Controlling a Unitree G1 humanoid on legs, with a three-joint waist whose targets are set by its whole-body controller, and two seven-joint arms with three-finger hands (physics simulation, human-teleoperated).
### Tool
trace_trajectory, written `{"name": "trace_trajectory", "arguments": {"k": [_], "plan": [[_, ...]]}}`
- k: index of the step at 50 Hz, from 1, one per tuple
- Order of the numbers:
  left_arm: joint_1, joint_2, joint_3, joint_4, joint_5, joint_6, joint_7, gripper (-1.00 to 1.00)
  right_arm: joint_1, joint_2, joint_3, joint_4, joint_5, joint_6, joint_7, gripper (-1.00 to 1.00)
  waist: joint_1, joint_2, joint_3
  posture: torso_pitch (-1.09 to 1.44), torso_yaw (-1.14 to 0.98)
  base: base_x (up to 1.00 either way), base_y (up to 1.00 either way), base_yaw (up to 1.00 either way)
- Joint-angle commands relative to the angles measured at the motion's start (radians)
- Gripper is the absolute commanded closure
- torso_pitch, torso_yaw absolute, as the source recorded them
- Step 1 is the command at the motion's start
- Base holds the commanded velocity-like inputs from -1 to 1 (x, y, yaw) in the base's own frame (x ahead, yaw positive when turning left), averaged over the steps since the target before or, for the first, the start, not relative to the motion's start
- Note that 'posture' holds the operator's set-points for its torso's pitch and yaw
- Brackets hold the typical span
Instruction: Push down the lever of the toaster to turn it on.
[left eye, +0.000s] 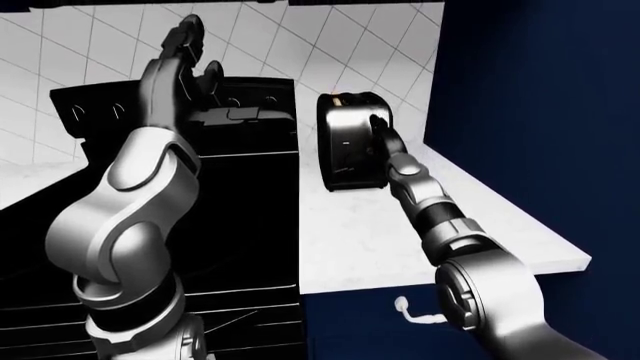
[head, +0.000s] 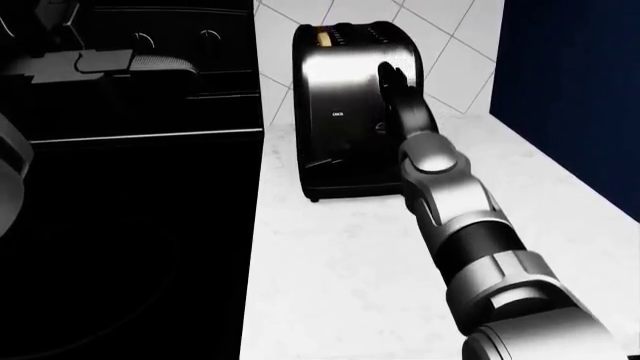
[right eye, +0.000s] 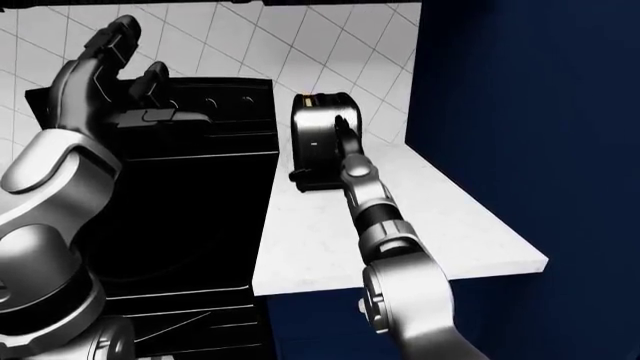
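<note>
The black and chrome toaster (head: 340, 90) stands on the white counter (head: 340, 262) against the tiled wall. Its lever (head: 322, 160) is a small dark tab low on the near face, at the left. Only the top edge of a slice of toast (head: 325, 31) shows in the slot. My right hand (head: 392, 81) lies against the toaster's right part with black fingers stretched out, open; what is under it is hidden. My left hand (left eye: 188, 41) is raised high at the upper left of the left-eye view, fingers spread, holding nothing.
A black stove (head: 130, 187) fills the left of the head view, flush with the counter. A dark blue cabinet wall (head: 580, 90) bounds the counter on the right. The counter's near edge (left eye: 440, 274) shows in the left-eye view.
</note>
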Motion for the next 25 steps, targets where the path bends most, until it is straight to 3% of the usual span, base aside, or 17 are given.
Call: {"name": "trace_trajectory", "arguments": {"k": [1,25], "plan": [[-0.031,0.009,0.009,-0.014,0.001,-0.026,0.001,-1.00,-0.004,0.000,-0.001,0.022,0.004,0.036,0.011,-1.00,0.000,0.004,0.003,-0.47,0.00,0.00,0.00,0.00],[-0.029,0.009,0.006,-0.016,0.000,-0.027,0.003,-1.00,0.025,0.001,-0.012,0.052,-0.005,0.023,0.009,-1.00,0.003,0.003,0.002,-0.47,0.00,0.00,0.00,0.00]]}}
